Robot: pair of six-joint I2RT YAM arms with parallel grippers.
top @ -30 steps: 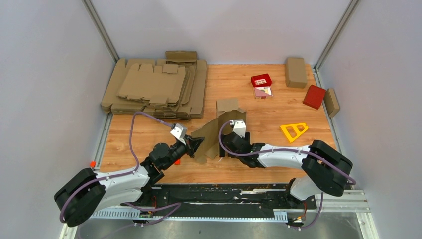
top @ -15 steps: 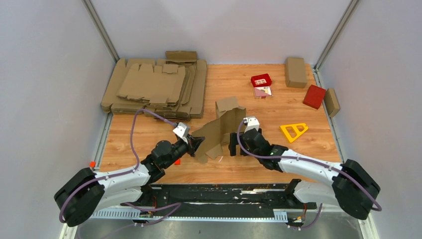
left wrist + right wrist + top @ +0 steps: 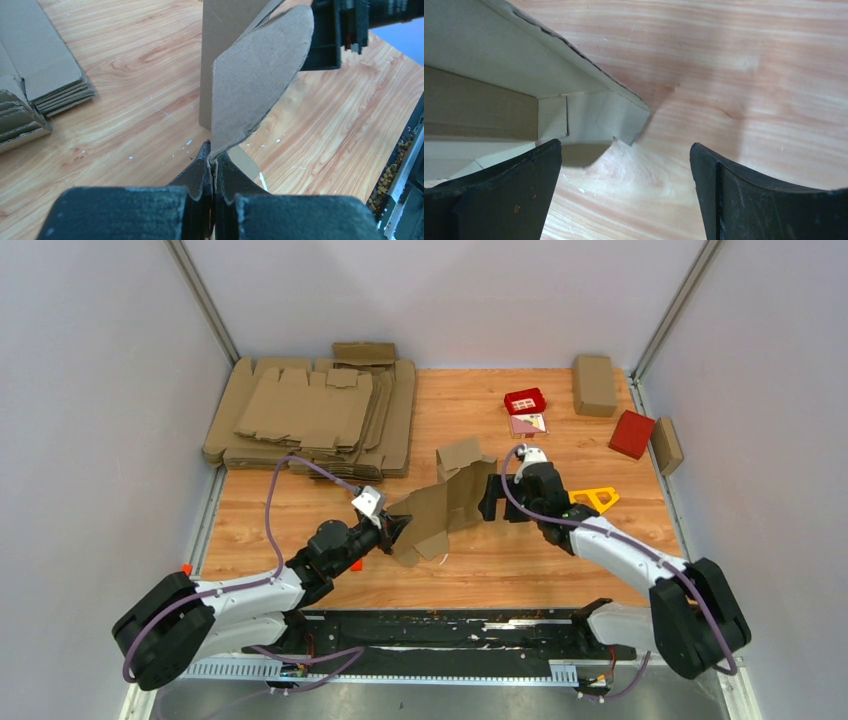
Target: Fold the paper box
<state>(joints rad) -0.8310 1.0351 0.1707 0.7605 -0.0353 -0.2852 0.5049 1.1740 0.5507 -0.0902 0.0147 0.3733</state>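
Observation:
The paper box (image 3: 445, 502) is a half-formed brown cardboard piece standing tilted in the middle of the table, one flap sticking up at the back. My left gripper (image 3: 398, 530) is shut on its near-left rounded flap (image 3: 255, 85); in the left wrist view the flap's edge is pinched between the fingertips (image 3: 214, 161). My right gripper (image 3: 492, 498) stands open at the box's right end, holding nothing. In the right wrist view the box's open end (image 3: 524, 85) lies up and left of the open gripper (image 3: 624, 170), just beyond the left finger (image 3: 504, 190).
A stack of flat cardboard sheets (image 3: 310, 420) fills the back left. Two red boxes (image 3: 525, 400) (image 3: 632, 433), two folded brown cartons (image 3: 594, 385) (image 3: 666, 445) and a yellow triangular frame (image 3: 597, 498) lie at the back right, the frame beside my right arm.
My right gripper swung from the box's near side out to its right end, farther back, and opened wide. The box stayed about as tilted as before. My left gripper kept its hold.

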